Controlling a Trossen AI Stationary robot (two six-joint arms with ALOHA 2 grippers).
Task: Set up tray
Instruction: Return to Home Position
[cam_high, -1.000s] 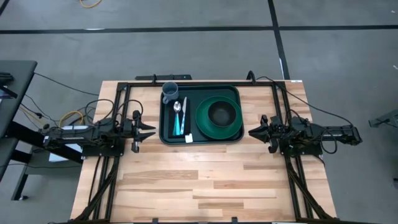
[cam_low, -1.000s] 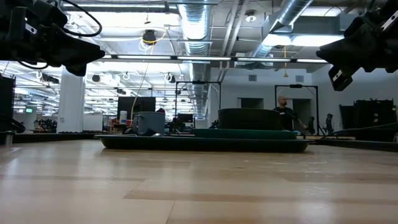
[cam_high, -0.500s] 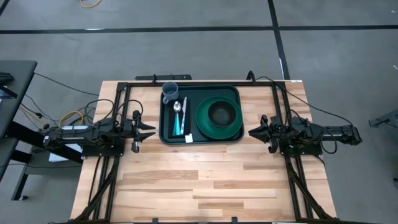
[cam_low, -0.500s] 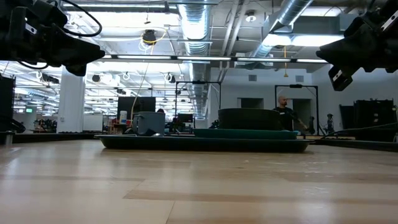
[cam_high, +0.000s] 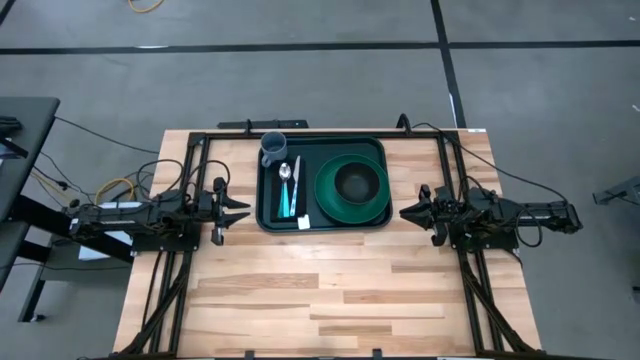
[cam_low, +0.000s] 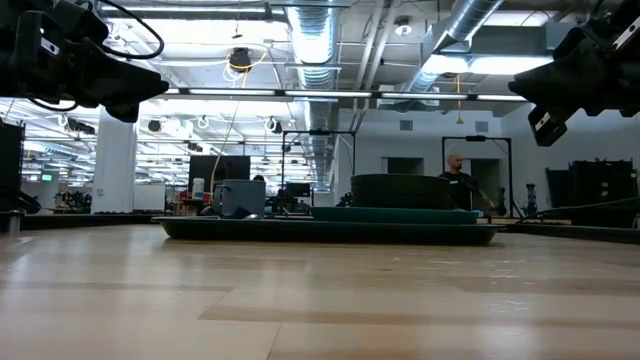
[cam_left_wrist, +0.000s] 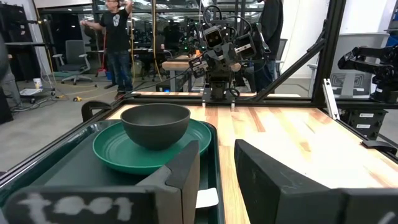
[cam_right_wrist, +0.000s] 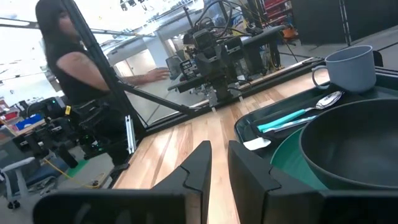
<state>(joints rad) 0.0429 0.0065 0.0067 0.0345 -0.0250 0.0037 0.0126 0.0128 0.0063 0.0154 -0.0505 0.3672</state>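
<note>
I am holding my left gripper (cam_high: 243, 209) over the left side of the table (cam_high: 300, 300), pointing toward the tray (cam_high: 340, 229) and stopping just short of its rim. In the left wrist view its fingers (cam_left_wrist: 186, 177) are standing spread, with bare wood showing between them, and they are gripping nothing. My right gripper (cam_high: 405, 212) is hanging over the table's right side, facing the tray's other edge and apart from it. Its fingers (cam_right_wrist: 200, 163) are showing only a thin slit between them, so I am judging them barely parted rather than pressed together, and they too are carrying nothing.

The tray is lying flat at the far middle of the table, between my two arms. A green plate (cam_high: 330, 205) is filling its right half, with a dark bowl (cam_high: 354, 181) sitting on it. A grey-blue cup (cam_high: 273, 148) is standing upright in the tray's far left corner. Near the cup a spoon (cam_high: 285, 172) and the blue-handled cutlery (cam_high: 290, 203) are lying side by side, and a small white tag (cam_high: 303, 222) is resting at their near end. From table height both grippers are hanging well above the tray.
</note>
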